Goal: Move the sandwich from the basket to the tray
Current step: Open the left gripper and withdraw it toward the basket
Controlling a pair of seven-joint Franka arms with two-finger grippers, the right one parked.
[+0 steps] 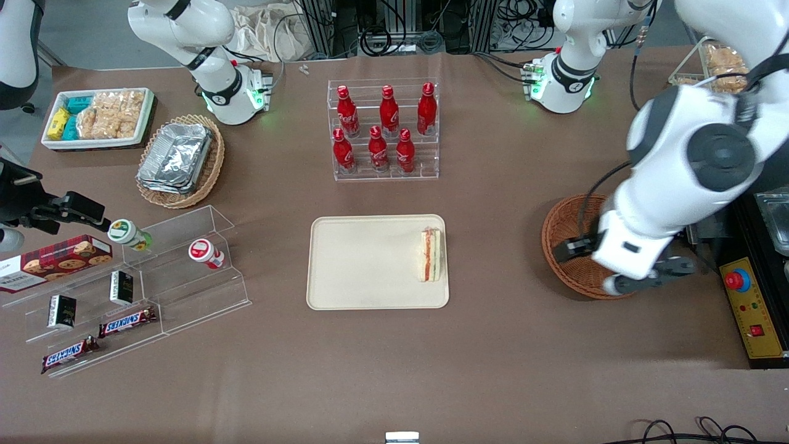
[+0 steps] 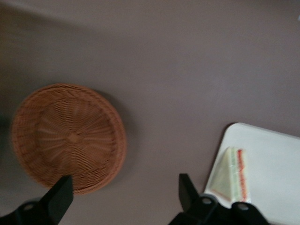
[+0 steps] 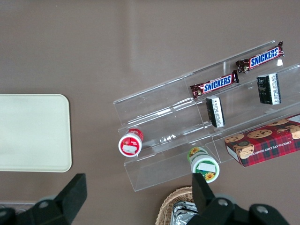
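Sandwich lies on the tray, at its 3 o'clock rim. Claw hangs open and empty above the tabletop, over the basket, which holds nothing.

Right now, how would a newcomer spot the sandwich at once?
Find the flat cream-beige rectangular tray nearer the camera than the red bottle rack. The triangular white-bread sandwich lies on its edge toward the round reddish-brown wicker basket, where the open left gripper hovers; nothing else is on it.
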